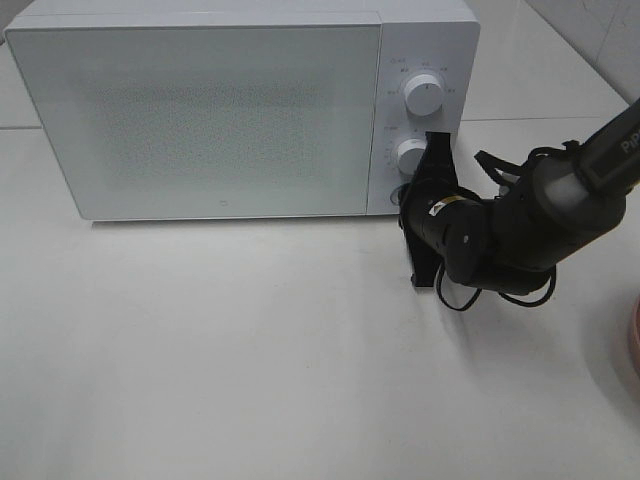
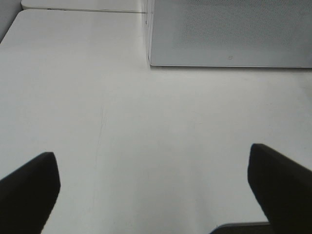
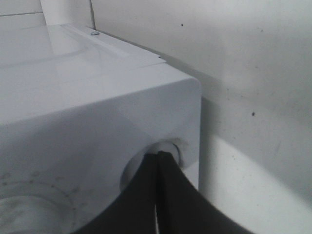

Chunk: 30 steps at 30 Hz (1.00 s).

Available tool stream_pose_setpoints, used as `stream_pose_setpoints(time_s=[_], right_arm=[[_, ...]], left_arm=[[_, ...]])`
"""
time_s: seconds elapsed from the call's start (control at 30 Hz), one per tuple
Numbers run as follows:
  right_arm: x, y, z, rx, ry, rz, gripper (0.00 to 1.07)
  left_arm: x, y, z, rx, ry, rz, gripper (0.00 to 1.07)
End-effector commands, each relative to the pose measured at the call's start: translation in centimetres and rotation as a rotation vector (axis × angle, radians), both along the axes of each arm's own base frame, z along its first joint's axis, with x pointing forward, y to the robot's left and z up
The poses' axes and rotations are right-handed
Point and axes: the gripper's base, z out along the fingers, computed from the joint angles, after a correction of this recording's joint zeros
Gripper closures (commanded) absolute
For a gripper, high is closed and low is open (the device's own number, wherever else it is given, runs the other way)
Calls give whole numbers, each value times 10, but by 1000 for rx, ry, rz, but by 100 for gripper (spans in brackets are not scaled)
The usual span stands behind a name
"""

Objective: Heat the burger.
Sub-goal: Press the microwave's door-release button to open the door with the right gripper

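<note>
A high view looks down on a white table (image 1: 250,350) with one white microwave (image 1: 210,110) standing at its far side, its speckled glass door shut. The panel to the right of the door carries two round white knobs, an upper knob (image 1: 424,95) and a lower knob (image 1: 410,155), with one small round button (image 1: 399,193) below them. One black robot arm shows in this view, reaching in from the right. Its right gripper (image 1: 412,197) points at the panel, just below the lower knob. In the right wrist view the right gripper (image 3: 158,155) has both fingers pressed together with nothing between them, and their joined tip sits at the round button (image 3: 171,146) near the rounded corner of the microwave (image 3: 97,107). Whether the tip actually presses the button cannot be told. The left wrist view shows the left gripper (image 2: 151,153) with its two dark fingers (image 2: 29,190) spread wide apart and holding nothing, above bare table (image 2: 146,107). A lower corner of the microwave (image 2: 229,34) lies well ahead of it. At the right edge of the high view there is one thin sliver of a pink rim (image 1: 634,340), cut off by the frame. The burger cannot be seen in any of the three views, so neither its place nor its look can be told. The frosted door gives no view inside.
</note>
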Motion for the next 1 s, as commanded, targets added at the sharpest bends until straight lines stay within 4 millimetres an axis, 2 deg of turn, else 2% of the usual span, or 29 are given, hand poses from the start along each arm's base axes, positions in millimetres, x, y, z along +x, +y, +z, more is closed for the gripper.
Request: stream_pose_setpoints(time_s=[0.03, 0.17, 0.5, 0.57, 0.73, 1.0], right_arm=[[10, 1, 7, -1, -58, 5, 107], [13, 2, 7, 1, -69, 1, 107], [21, -2, 20, -16, -236, -70, 107], [29, 1, 23, -6, -282, -76, 107], [36, 6, 23, 23, -289, -79, 107], [37, 6, 23, 16, -285, -76, 107]], left_arm=[[-3, 0, 1, 1, -37, -3, 5], [-3, 0, 1, 1, -37, -3, 5], [-2, 0, 1, 0, -33, -3, 5], [-2, 0, 1, 0, -31, -3, 5], [-2, 0, 1, 0, -31, -3, 5], [-2, 0, 1, 0, -31, -3, 5]])
